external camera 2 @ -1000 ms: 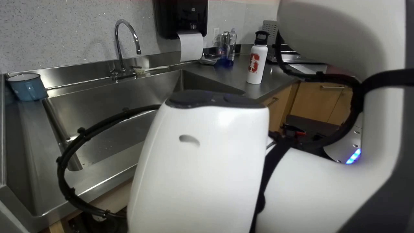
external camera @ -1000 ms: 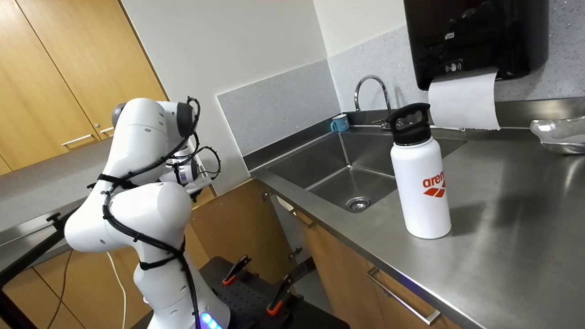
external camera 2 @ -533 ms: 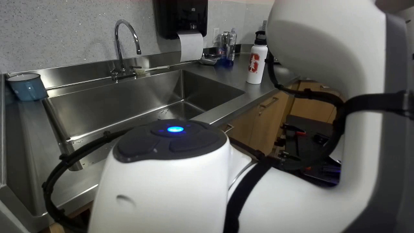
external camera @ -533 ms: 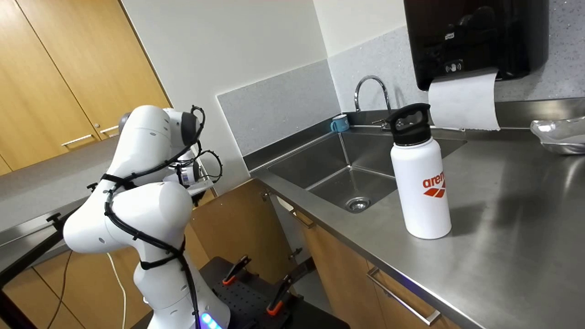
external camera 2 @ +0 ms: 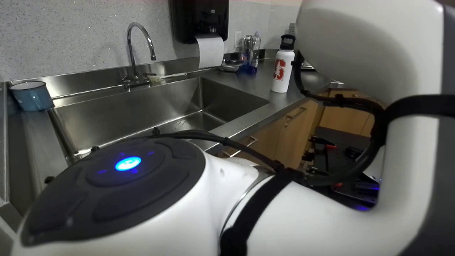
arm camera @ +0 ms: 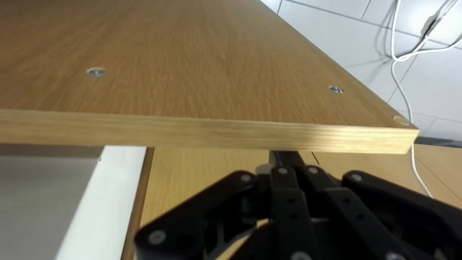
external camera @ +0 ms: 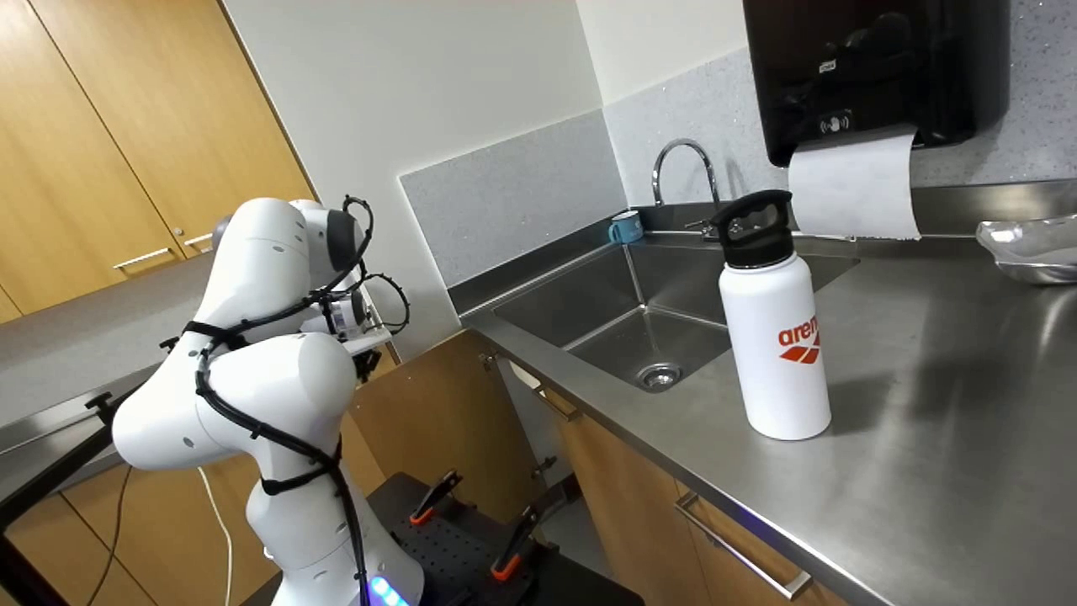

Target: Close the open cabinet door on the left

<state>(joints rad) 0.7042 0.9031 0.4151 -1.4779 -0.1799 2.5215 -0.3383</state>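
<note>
I saw the flat, brown wooden cabinet door (arm camera: 202,79) standing open, its pale edge hiding the jaws' tips.

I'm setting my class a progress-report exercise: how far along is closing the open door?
Done, apparently: the approach; the wrist view shows the tool at the door. In hand: likely setting up a push, with the tool shut, its end hidden behind the door's edge; contact can't be told. Left: the closing itself; in an exterior view the door stands open.

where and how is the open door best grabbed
Probably by the top edge of the door, near its free corner, from above, pinching across the thickness: in the wrist view that edge is straight, thin and exposed.
</note>
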